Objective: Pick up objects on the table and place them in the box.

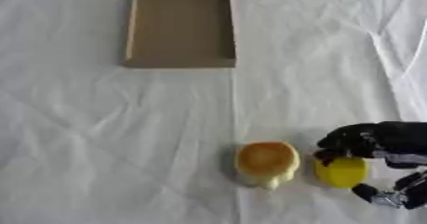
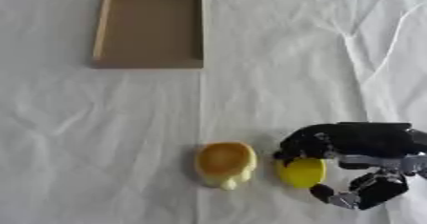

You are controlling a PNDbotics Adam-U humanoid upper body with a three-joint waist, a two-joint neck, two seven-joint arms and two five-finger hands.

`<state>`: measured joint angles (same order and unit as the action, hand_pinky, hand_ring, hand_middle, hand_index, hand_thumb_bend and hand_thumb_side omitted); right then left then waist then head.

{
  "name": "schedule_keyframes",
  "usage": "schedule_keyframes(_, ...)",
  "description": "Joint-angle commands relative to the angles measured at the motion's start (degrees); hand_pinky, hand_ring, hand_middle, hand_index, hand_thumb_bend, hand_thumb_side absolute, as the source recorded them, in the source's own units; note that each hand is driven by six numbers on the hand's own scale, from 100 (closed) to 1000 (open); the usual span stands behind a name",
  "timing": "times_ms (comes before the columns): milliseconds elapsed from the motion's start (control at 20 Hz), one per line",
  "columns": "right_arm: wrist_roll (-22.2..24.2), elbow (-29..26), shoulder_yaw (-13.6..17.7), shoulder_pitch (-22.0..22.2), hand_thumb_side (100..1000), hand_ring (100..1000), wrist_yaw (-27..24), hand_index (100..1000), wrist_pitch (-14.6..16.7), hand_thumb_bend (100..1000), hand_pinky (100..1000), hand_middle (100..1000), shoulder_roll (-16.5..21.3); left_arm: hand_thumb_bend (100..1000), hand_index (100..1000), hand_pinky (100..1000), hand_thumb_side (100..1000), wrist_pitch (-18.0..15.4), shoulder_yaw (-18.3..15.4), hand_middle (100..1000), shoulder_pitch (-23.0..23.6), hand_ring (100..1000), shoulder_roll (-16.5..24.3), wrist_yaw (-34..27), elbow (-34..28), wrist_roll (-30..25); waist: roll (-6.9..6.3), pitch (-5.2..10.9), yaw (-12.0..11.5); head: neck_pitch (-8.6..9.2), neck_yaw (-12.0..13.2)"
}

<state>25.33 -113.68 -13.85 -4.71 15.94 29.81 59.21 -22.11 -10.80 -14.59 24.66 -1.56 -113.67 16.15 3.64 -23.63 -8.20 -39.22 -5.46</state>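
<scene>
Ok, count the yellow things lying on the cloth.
2. A yellow-orange lump sits near the front, free. A round yellow thing lies right of it, inside the right hand. The box looks empty.

A white-clothed table [image 1: 100,147] carries a cardboard box [image 1: 181,25], orange-topped object [image 1: 267,163] and yellow object [image 1: 340,171].

Both views come from a pair of cameras set side by side in the robot's head, looking steeply down at the white-covered table [image 1: 100,137] from above its near edge, close enough that the cloth fills each frame. They share almost the whole scene: the brown box [image 1: 181,25] at the far end, the two yellow objects [image 2: 225,163] near the bottom, and the right hand [image 2: 350,142] entering from the right side. The right eye's picture sits slightly to the right, so everything appears shifted leftward in it and more of the hand shows.
</scene>
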Motion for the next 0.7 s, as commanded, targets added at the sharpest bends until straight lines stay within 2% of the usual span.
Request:
schedule_keyframes(50, -0.6, -0.92, 0.31, -0.44, 100, 899, -1.63, 920, -0.89, 100, 940, 646, 0.91, 100, 867, 875, 669, 0.21, -0.2, 827, -0.23, 888, 0.85, -0.35, -0.92, -0.14, -0.27, 0.93, 0.01, 0.49, -0.15)
schedule_keyframes(500, -3.55, -0.92, 0.36, -0.93, 100, 803, -4.49, 796, -2.36, 100, 918, 518, 0.73, 100, 866, 876, 677, 0.4, -0.09, 829, -0.23, 889, 0.65, -0.4, -0.92, -0.28, -0.27, 0.91, 0.02, 0.6, -0.12)
schedule_keyframes(700, -5.08, -0.92, 0.34, -0.98, 100, 794, -5.05, 783, -3.26, 100, 919, 513, 0.75, 100, 866, 876, 680, 0.37, -0.03, 829, -0.31, 889, 0.67, -0.5, -0.92, -0.35, -0.31, 0.95, 0.0, 0.75, -0.12)
